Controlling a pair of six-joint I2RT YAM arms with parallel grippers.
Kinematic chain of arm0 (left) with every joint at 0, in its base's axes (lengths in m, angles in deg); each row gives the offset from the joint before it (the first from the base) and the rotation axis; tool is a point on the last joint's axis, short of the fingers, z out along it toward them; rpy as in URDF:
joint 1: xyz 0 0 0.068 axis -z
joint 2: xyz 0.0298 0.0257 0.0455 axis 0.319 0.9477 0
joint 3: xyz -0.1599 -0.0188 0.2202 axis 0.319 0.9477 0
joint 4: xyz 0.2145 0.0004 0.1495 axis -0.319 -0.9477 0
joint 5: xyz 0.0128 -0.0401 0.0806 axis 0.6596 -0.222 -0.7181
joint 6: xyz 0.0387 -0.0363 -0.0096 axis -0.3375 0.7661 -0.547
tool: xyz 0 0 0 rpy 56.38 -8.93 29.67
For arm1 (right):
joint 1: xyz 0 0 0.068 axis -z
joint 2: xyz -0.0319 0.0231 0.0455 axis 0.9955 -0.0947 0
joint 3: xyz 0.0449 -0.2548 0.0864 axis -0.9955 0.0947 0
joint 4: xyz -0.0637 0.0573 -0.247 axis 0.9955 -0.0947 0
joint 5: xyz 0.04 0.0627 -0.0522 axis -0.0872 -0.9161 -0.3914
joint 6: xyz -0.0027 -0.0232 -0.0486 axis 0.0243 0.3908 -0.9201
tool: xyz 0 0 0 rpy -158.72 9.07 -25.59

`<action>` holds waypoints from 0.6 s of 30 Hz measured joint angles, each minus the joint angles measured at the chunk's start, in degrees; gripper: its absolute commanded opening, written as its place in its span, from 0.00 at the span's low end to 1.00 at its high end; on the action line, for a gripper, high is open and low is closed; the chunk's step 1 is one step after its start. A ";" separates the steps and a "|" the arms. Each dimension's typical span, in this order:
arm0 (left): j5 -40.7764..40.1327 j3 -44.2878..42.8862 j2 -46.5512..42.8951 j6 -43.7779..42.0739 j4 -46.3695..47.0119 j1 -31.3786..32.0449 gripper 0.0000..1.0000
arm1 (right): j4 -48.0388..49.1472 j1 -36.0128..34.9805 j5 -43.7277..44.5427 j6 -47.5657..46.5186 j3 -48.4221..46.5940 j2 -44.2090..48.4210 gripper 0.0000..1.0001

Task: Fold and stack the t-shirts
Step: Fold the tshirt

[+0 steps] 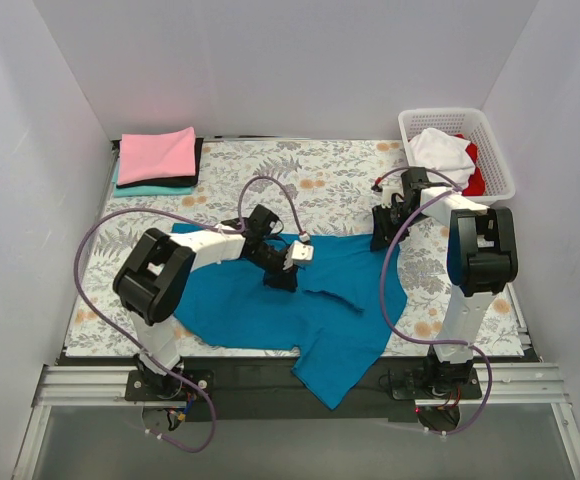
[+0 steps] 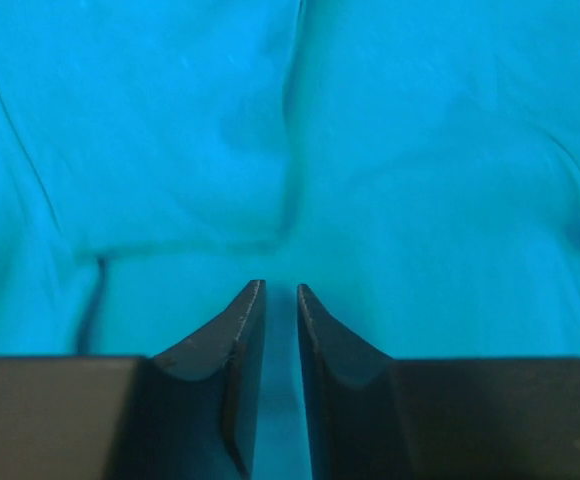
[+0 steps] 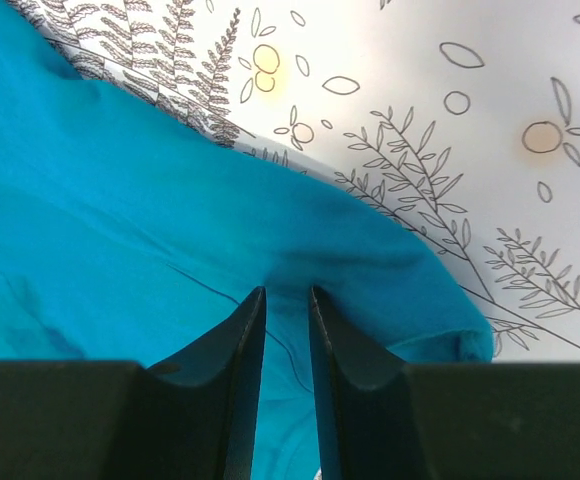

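A deep teal-blue t-shirt (image 1: 340,310) lies spread and rumpled across the middle of the table, its lower part hanging over the front edge. My left gripper (image 1: 282,278) is down on its middle, jaws nearly together with nothing between them. My right gripper (image 1: 380,240) is at the shirt's far right edge, jaws close together (image 3: 283,290) on puckered teal cloth (image 3: 120,200). A folded stack sits at the back left: pink t-shirt (image 1: 157,153) on top, black (image 1: 198,160) and aqua (image 1: 135,190) under it.
A white lattice basket (image 1: 440,114) stands at the back right with a white t-shirt (image 1: 440,150) and a red one (image 1: 477,180) in it. The floral table cloth (image 1: 340,180) shows behind the teal shirt and beside it (image 3: 490,90). White walls enclose three sides.
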 measured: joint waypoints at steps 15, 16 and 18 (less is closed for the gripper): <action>-1.09 -1.97 -10.38 19.63 2.32 -17.29 0.21 | -0.02 -1.64 5.66 -5.01 -1.40 0.70 0.33; -2.36 -2.82 -10.38 22.16 2.78 -20.28 0.19 | -0.04 -2.10 6.01 -5.53 -1.40 0.96 0.34; -6.03 -4.07 -10.25 26.69 2.86 -25.77 0.18 | -0.07 -3.28 6.45 -6.40 -1.38 2.32 0.34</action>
